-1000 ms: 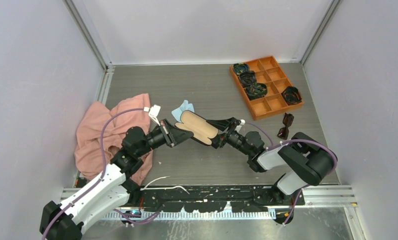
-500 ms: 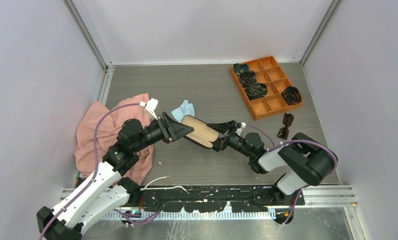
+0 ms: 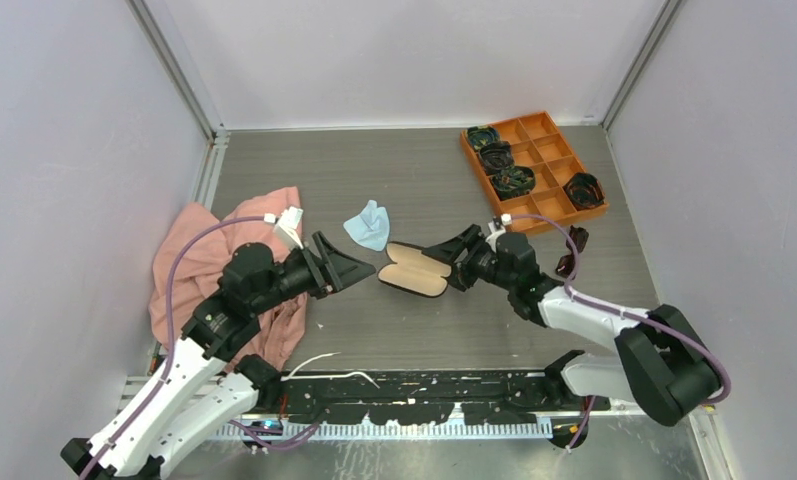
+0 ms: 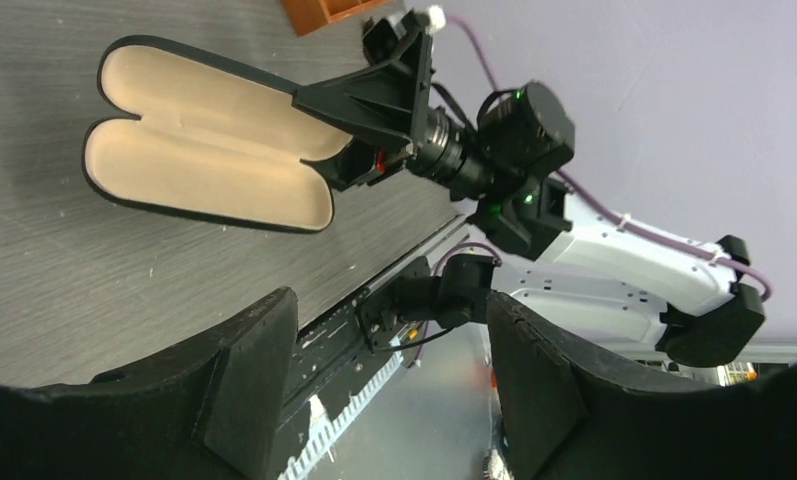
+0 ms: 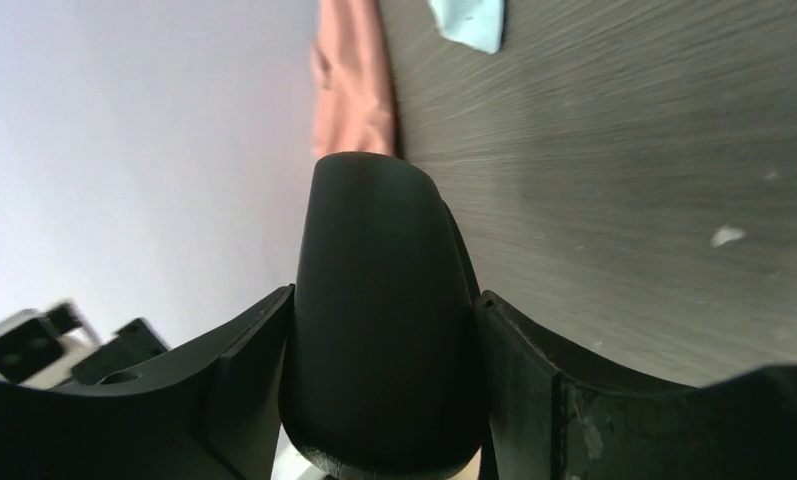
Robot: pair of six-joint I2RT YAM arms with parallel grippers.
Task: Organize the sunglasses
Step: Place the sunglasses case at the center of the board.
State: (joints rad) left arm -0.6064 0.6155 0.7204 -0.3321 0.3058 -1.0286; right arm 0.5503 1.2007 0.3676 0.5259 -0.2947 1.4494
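**A:** Where are the sunglasses sitting?

**B:** The sunglasses (image 3: 571,251) are lying folded on the bench (image 3: 394,170), right side. They're sitting just off the near corner of the orange divider tray (image 3: 551,205), beside the right arm and apart from both hands.

**A:** What's the right hand doing?

**B:** The right hand (image 5: 384,300) is clamping one end of the black glasses case (image 4: 204,150). In the wrist view the black shell is filling the gap between its fingers. The case is held open above mid-bench with the tan lining facing up. It's not resting on the bench.

**A:** And the left?

**B:** The left hand (image 4: 389,310) is hanging with fingers spread and nothing between them. It's pointing at the case's free end, near it but not touching.

**A:** Anything else around?

**B:** A blue cloth (image 3: 367,225) is lying just behind the case. A pink cloth (image 3: 199,265) is lying under the left arm. Dark coiled bundles (image 3: 514,181) are sitting in four tray compartments.
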